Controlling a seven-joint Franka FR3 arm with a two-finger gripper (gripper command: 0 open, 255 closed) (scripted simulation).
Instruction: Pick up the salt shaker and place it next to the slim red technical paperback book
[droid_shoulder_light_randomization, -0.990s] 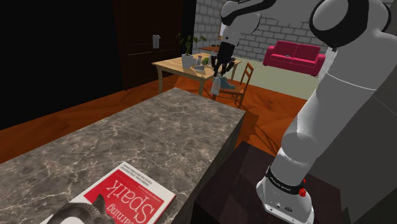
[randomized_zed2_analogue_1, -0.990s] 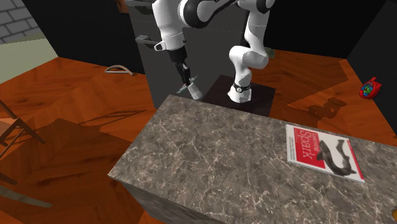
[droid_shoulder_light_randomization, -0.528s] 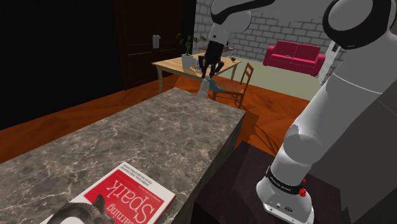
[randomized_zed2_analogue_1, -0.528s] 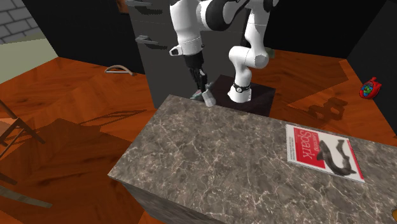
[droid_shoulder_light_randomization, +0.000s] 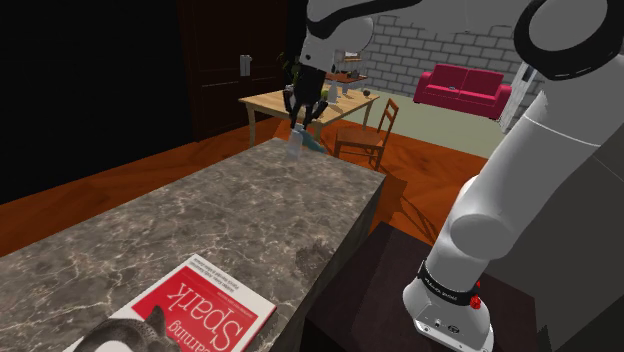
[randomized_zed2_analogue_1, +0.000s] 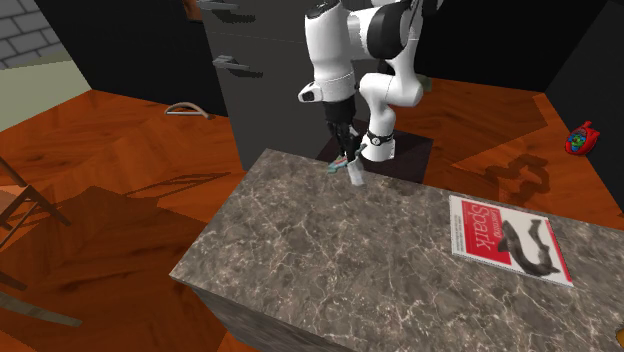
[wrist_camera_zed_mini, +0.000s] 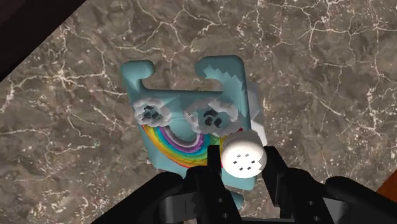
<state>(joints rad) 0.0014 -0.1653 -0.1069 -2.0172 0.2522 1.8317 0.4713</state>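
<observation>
I've got the salt shaker (wrist_camera_zed_mini: 243, 154), white holed cap on a whitish-grey body, clamped between the fingers of the pincer (wrist_camera_zed_mini: 243, 164). It looks lifted just off the marbled surface (wrist_camera_zed_mini: 76, 114), upper middle of the second exterior view, I'd say so it can travel without scraping. The red book (randomized_zed2_analogue_1: 510, 238) lies flat at that view's right, well apart, so I reckon a carry across comes next.

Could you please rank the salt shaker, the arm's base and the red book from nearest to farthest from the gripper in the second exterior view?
1. Salt shaker: clasped in the gripper, over the counter.
2. Arm's base: on the stand behind the counter.
3. Red book: flat on the counter, toward that view's right.
</observation>
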